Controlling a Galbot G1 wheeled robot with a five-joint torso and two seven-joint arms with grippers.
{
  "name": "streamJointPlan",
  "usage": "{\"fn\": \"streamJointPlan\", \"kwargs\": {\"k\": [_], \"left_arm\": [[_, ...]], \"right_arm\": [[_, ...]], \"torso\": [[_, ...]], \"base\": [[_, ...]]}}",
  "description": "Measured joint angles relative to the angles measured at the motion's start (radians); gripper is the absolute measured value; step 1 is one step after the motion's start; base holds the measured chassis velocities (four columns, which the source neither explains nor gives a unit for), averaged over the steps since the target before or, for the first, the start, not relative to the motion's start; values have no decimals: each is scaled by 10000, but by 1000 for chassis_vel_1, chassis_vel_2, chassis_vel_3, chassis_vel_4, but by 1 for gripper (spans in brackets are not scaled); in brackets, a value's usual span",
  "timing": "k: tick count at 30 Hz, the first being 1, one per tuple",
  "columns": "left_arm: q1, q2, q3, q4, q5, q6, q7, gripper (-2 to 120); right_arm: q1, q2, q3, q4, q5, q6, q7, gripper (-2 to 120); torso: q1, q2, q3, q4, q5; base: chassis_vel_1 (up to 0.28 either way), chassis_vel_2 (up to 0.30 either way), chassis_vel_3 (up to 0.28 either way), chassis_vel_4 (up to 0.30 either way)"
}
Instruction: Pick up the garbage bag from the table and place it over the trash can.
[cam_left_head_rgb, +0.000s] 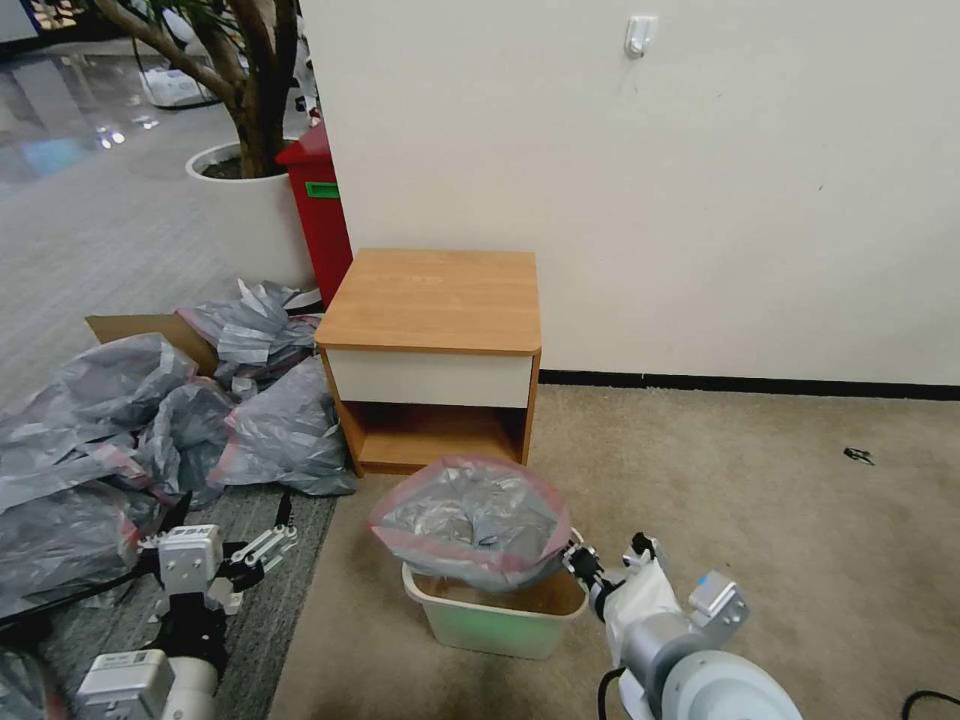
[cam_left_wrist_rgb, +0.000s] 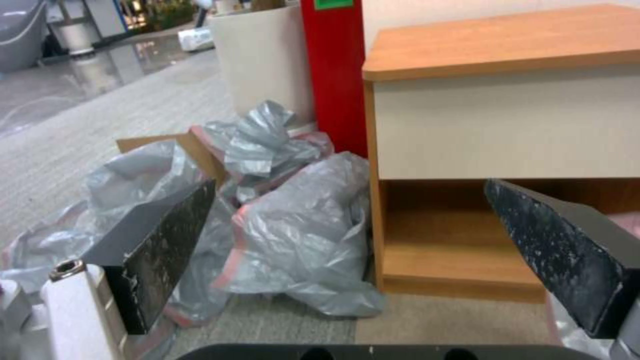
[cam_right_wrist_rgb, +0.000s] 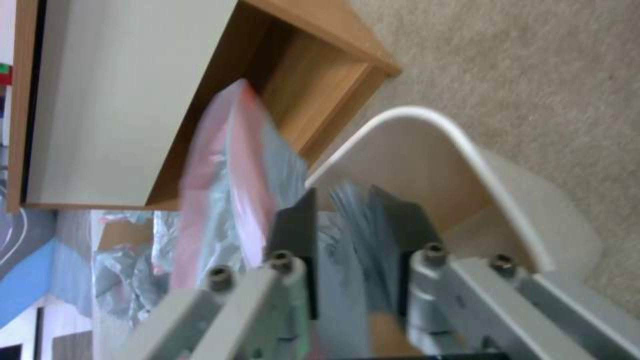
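Wall (cam_left_head_rgb: 700, 180) is plain off-white, with beige carpet (cam_left_head_rgb: 760, 500) below it. Table (cam_left_head_rgb: 435, 300) stands against the wall: light-brown wood-grain top, flat white drawer front, open shelf under it. To my left of it I see a red cabinet (cam_left_head_rgb: 318, 200), a white round plant pot (cam_left_head_rgb: 250, 215) and a heap of crumpled grey bags (cam_left_head_rgb: 150, 430) on the floor, some with pink bands.

Trash can (cam_left_head_rgb: 495, 620) sits on the carpet just in front of the table: pale whitish-green, smooth plastic, rectangular with rounded corners and a rolled rim. Garbage bag (cam_left_head_rgb: 470, 520) sits over the can's far half, thin, crinkly, translucent grey, pink-red band around the rim. Its mouth is held open, tilted up and toward me, with the long axis running roughly left to right across the can. The near part of the can's opening is uncovered, and I see the brown inside.

Right gripper (cam_left_head_rgb: 578, 560) is at the can's right rim, touching the bag's right edge. In the right wrist view the dark pads (cam_right_wrist_rgb: 297, 235) are moving apart with grey film still between them, so it is letting go of the bag; the pink band lies just beside one pad.

Left gripper (cam_left_head_rgb: 262, 535) hangs low on my left over the heap's edge, well apart from the can. Its jaws are spread wide and hold nothing; black fingers (cam_left_wrist_rgb: 167, 240) frame the heap and the table shelf.
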Motion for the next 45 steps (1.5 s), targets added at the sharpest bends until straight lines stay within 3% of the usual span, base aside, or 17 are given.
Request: {"fn": "streamJointPlan", "kwargs": {"k": [15,18,20,21,24,26,34,41,45], "left_arm": [[-95,51,194,0,-12,107,39,100],[-465,636,497,0,-327,592,291,100],[-528,727,534,0,-377,654,319,100],[-820,1079,674,0,-577,870,376,100],[-1155,1385,867,0,-769,1040,411,100],[-2309,2100,1954,267,-1113,1750,428,100],[-3609,2244,3257,1460,-1003,2366,345,99],[-4223,2073,3889,2528,-1013,2652,191,80],[-4265,2050,4001,2751,-1054,2740,190,71]], "right_arm": [[-744,-122,1183,724,-180,-217,-73,78],[-844,-87,1501,788,-775,-723,-1186,93],[-857,-88,1537,797,-872,-806,-1389,95],[-880,-115,1684,843,-1217,-1137,-2124,99],[-879,-146,1800,838,-1538,-1346,-2723,100],[-779,-145,1971,370,-3439,-1269,-4138,100],[-740,-45,2087,189,-4276,-843,-4399,100],[-945,69,2282,182,-4428,-603,-4491,100],[-956,110,2293,198,-4421,-556,-4491,100]], "torso": [[0,-1,-1,-1,0],[0,-2,0,-1,-3],[0,-2,0,0,-2],[0,-2,1,-1,-3],[0,-2,1,0,-3],[0,-2,1,-1,-1],[0,-2,1,-1,-1],[0,-2,1,0,-1],[0,-2,1,0,-1]], "base": [[0,0,0,0],[0,0,0,0],[0,0,0,0],[0,0,0,0],[0,0,0,0],[0,0,0,0],[0,0,0,0],[0,0,0,0],[0,0,0,0]]}}
